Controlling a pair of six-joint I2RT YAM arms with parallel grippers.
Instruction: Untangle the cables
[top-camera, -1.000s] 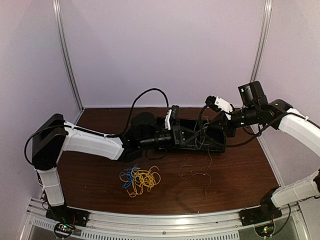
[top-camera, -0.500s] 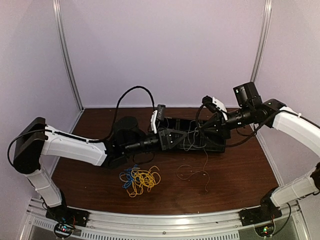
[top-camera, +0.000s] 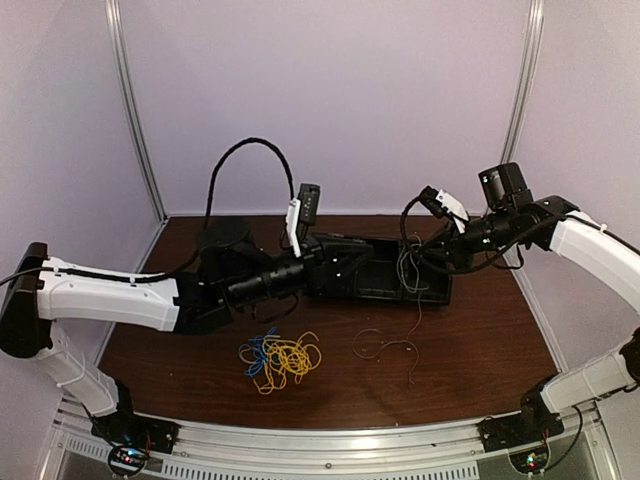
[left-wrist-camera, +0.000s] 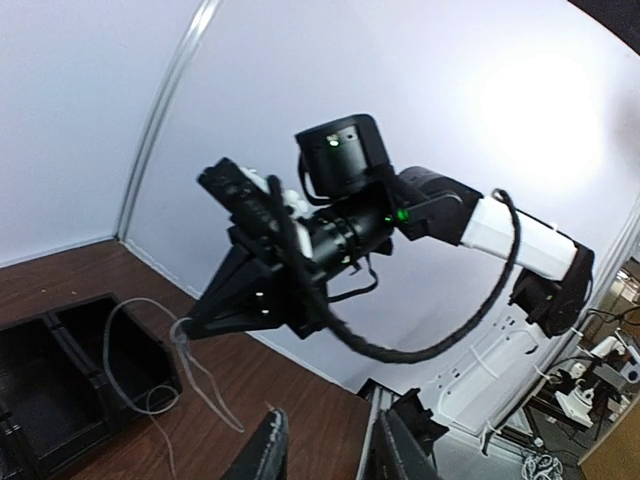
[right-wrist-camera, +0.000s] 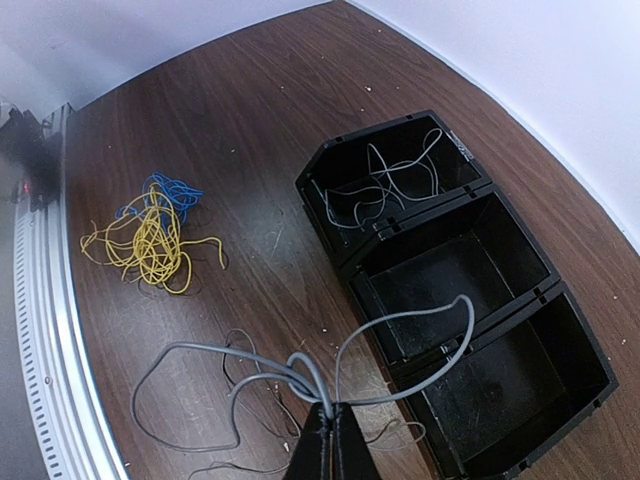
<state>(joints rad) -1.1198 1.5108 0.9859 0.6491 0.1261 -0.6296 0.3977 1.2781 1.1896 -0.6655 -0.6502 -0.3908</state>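
Left arm's stretched low across the tabletop (right-wrist-camera: 250, 120) toward the middle. Left hand (left-wrist-camera: 330, 440) has fingers apart, nothing btwn them. Right arm reaches in from the right, right hand (right-wrist-camera: 329, 425) pinched shut on the grey cable (right-wrist-camera: 305, 378) above the black tray (right-wrist-camera: 530, 300). Its loops droop down, one arcing over the mid compartment. One end compartment holds another grey wire (right-wrist-camera: 385, 185). Yellow/blue bundle (right-wrist-camera: 150, 235) sits on the tabletop nr the tray.

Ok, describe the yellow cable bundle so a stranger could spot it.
On the brown table, look nearer than the black tray, left of centre. The yellow cable bundle lies there, knotted with blue cable; the other cables are grey.
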